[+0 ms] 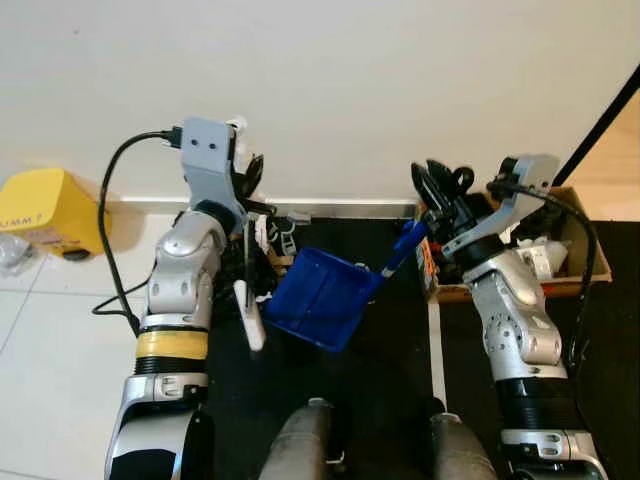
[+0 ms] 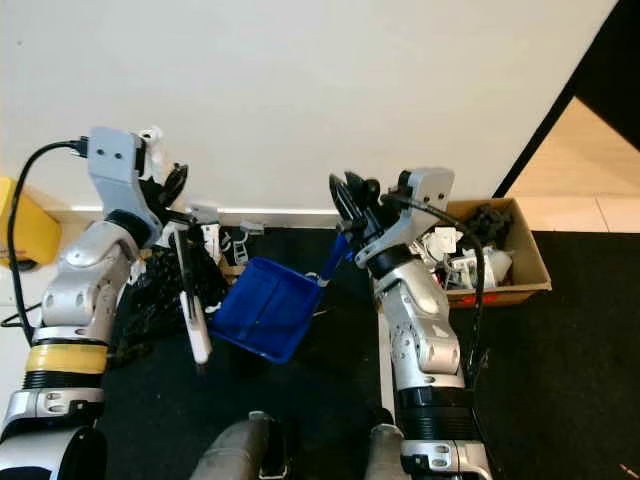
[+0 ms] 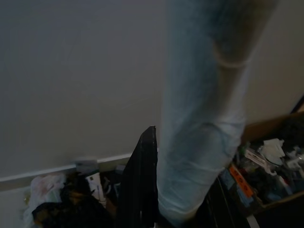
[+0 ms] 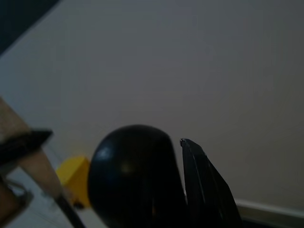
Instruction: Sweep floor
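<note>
Black mat point(image 1: 380, 400) against white wall point(image 1: 400, 90), right claw point(image 1: 432, 200) clenched on blue dustpan point(image 1: 320, 297), left claw point(image 1: 245, 185) grasping brush point(image 1: 250, 315).

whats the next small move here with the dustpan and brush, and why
Probably lower the blue dustpan toward the black floor mat. The right pincer holds it by its handle, lifted and tilted, so nothing can be swept into it yet. The left pincer already holds the white-handled brush hanging beside the pan, and litter lies by the wall.
</note>
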Controlling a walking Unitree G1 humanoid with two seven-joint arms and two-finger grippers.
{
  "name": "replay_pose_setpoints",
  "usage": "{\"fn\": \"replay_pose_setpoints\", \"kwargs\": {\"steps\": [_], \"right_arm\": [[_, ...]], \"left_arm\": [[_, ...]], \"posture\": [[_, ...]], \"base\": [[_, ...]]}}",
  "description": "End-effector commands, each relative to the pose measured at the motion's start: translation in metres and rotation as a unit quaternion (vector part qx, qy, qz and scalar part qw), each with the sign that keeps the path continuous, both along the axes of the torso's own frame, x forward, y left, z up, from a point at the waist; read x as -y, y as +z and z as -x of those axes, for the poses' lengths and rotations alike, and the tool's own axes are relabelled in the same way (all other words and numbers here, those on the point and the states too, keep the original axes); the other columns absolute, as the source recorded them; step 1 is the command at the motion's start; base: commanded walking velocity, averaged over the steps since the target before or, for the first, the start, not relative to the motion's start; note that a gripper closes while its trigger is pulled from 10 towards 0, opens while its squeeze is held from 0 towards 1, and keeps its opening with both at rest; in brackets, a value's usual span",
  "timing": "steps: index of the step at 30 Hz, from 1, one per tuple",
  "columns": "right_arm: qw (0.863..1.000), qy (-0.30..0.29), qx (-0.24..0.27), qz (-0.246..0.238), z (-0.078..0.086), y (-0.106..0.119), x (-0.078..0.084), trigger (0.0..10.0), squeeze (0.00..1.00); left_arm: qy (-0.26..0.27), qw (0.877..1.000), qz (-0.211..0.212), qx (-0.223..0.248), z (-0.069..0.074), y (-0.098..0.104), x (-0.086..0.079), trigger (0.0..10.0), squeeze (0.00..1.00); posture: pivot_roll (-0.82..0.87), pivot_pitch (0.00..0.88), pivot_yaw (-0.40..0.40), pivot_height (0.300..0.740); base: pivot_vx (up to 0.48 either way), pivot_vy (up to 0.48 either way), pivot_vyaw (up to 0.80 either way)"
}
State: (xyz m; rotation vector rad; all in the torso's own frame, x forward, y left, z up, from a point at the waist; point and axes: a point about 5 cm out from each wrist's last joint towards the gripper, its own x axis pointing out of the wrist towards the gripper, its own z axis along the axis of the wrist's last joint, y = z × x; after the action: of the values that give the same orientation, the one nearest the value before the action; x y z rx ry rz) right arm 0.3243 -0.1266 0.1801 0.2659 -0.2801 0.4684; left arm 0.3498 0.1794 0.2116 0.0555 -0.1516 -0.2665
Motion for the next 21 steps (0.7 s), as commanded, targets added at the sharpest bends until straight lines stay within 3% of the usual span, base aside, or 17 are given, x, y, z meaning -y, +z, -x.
{"fn": "replay_pose_setpoints", "kwargs": {"steps": [1,14,17,21], "right_arm": [[1.0,0.005,-0.015,0.009,0.002,-0.01,-0.001,10.0,0.0],[0.998,-0.041,-0.039,-0.007,0.003,-0.022,0.01,10.0,0.0],[0.998,-0.038,-0.024,0.048,0.007,-0.027,0.01,10.0,0.0],[0.995,-0.044,-0.008,0.086,0.007,-0.026,0.012,10.0,0.0]], "left_arm": [[-0.012,1.0,0.023,0.005,0.005,0.002,0.006,10.0,0.0],[0.002,1.0,-0.006,-0.015,0.013,-0.01,0.011,10.0,0.0],[-0.013,1.0,-0.006,-0.025,0.016,-0.016,0.017,10.0,0.0],[-0.025,0.999,0.008,-0.048,0.022,-0.026,0.022,10.0,0.0]], "posture": [[0.14,0.175,0.071,0.74],[0.14,0.161,0.073,0.74],[0.13,0.152,0.076,0.74],[0.13,0.141,0.071,0.74]], "base": [[0.0,0.0,0.0],[0.0,0.0,0.0],[0.0,0.0,0.0],[0.0,0.0,0.0]]}}
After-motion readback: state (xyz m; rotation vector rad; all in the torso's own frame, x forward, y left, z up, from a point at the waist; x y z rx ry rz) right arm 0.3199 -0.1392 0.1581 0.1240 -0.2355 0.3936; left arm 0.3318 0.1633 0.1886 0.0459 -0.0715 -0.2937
